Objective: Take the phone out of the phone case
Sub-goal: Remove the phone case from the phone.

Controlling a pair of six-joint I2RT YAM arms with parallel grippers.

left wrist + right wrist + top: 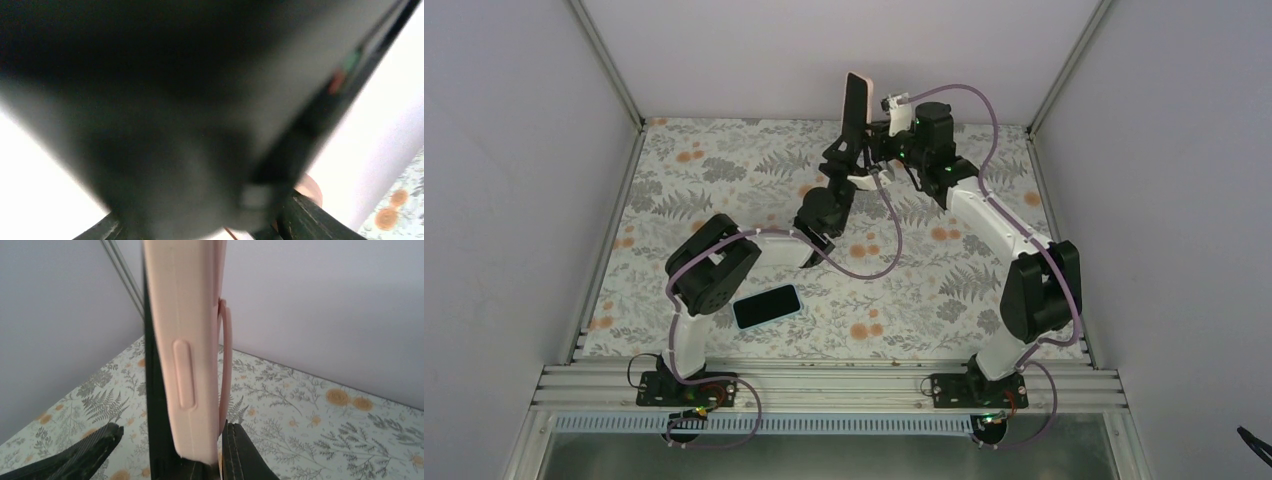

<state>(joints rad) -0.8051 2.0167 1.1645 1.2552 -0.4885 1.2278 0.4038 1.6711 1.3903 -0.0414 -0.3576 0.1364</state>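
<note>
Covering the table (674, 215) is a pale cloth printed with grey ferns and orange flowers, walled in by plain grey panels. The 2 arms rise from the near rail: the right arm (994, 215) reaches up and inward to the far centre, and the left arm (724, 262) folds at its elbow and stretches to the same spot.

The right gripper (172, 427) is clamped on the lower end of the phone case (185, 315), its fingers pinching a thin part at the back. It holds the case upright in the air above the far part of the table. The phone (854, 105) sits inside it, its black face turned left.

The left gripper (840, 152) is just below and beside the phone's lower end. Its own camera shows only a dark blur filling the frame with a finger at either side, so I cannot tell whether it grips or merely brackets the phone.

A spare handset (767, 306) lies flat, screen up, near the left elbow and well apart from the grippers.

On the pink case, a thin loop (226, 365) stands off the back, and a raised side button (184, 372) shows on the edge.
</note>
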